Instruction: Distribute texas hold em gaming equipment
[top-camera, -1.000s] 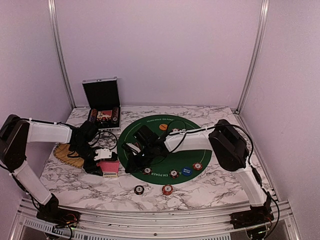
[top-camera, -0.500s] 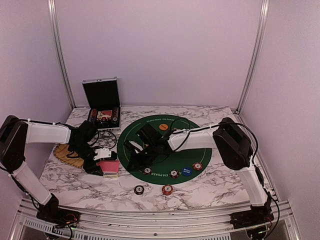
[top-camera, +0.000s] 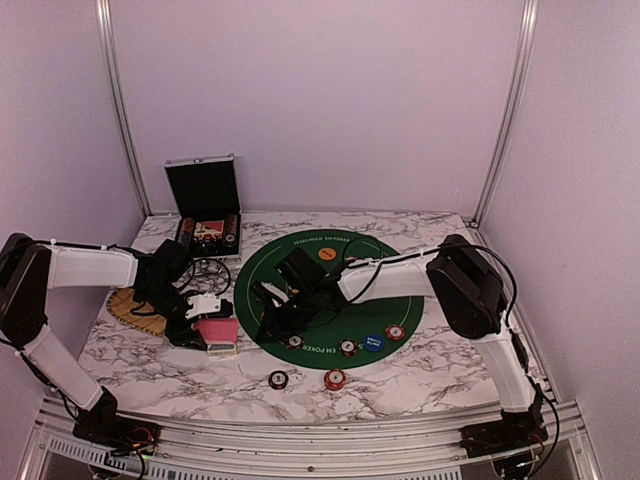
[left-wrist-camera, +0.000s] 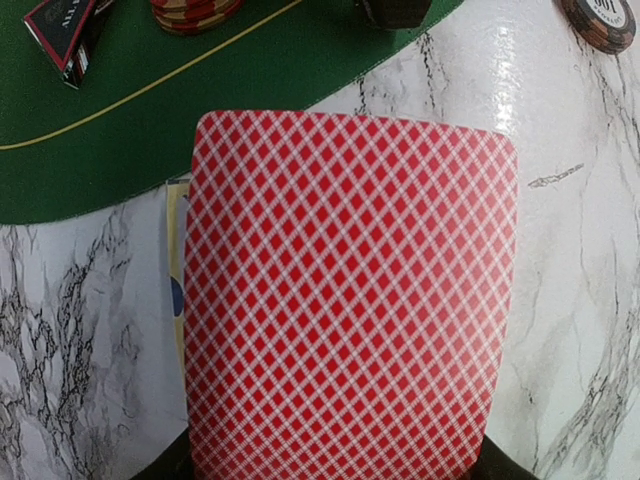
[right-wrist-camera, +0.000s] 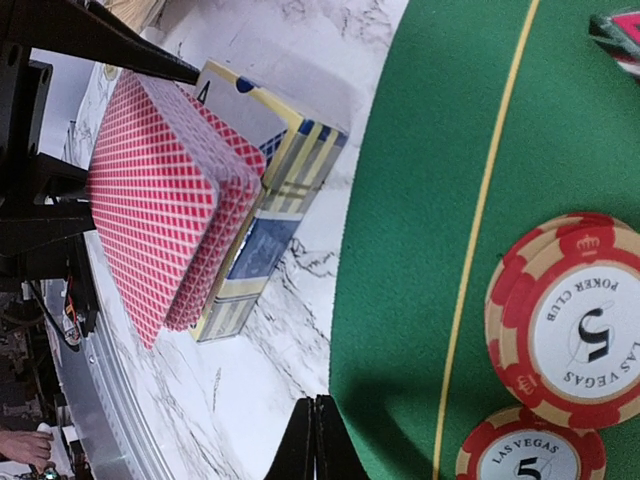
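My left gripper (top-camera: 203, 327) is shut on a deck of red-backed playing cards (left-wrist-camera: 350, 300), which fills the left wrist view and hides the fingertips. The deck (right-wrist-camera: 160, 200) hangs just over a blue and yellow card box (right-wrist-camera: 262, 225) on the marble. My right gripper (right-wrist-camera: 321, 438) is shut and holds nothing, low at the left edge of the green mat (right-wrist-camera: 430, 200). Red poker chips (right-wrist-camera: 572, 322) lie on the mat beside it. The top view shows more chips (top-camera: 347, 348), a blue disc (top-camera: 373, 342) and an orange disc (top-camera: 327, 254).
An open silver case (top-camera: 205, 200) stands at the back left. A yellow straw tray (top-camera: 130, 310) lies under the left arm. Two chips (top-camera: 278, 380) (top-camera: 335, 379) rest on the marble in front of the mat. A small dark red-edged piece (left-wrist-camera: 65, 30) lies on the mat.
The right arm's elbow has shifted slightly to the right while its gripper stays at the mat's left edge. The left gripper and deck have not moved.
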